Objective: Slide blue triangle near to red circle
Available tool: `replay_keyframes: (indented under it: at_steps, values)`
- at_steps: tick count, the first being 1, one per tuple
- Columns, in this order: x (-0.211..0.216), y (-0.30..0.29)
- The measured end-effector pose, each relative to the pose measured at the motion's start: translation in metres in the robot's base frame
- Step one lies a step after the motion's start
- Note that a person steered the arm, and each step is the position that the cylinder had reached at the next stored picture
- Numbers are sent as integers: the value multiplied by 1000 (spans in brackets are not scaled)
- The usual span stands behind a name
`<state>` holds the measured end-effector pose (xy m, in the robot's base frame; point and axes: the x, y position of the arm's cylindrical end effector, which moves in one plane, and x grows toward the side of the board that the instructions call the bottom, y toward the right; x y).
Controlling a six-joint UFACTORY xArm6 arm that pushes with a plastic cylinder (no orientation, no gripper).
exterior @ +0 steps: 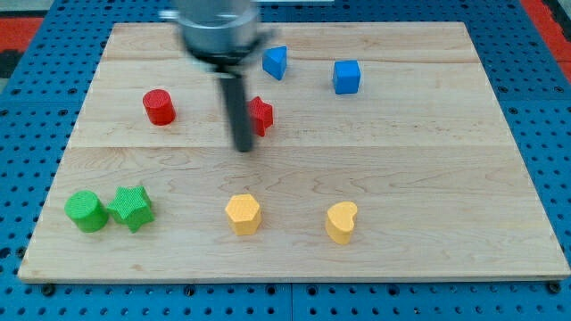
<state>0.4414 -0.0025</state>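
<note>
The blue triangle [275, 62] lies near the view's top, right of centre-left. The red circle [159, 107], a short cylinder, stands at the upper left of the wooden board [428, 178]. My tip [243, 147] moves low over the board between them, below and left of the blue triangle and to the right of the red circle. The rod's lower part hides the left side of a red star-like block [261, 115]. My tip touches neither the blue triangle nor the red circle.
A blue cube [346, 77] sits at the upper right. A green circle [86, 211] and a green star [131, 208] lie at the lower left. A yellow hexagon [243, 214] and a yellow heart [341, 222] lie along the bottom.
</note>
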Motion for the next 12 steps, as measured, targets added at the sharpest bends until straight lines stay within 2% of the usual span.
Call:
replay_keyframes:
  at_steps: [1,3,4,5,6,7,8,10,11,12]
  values:
    - [-34,103]
    - [-128,129]
    - [-165,114]
    - [-132,71]
    - [-84,88]
    - [-61,89]
    - [-77,92]
    - [-148,76]
    - [-160,14]
    - [-159,-76]
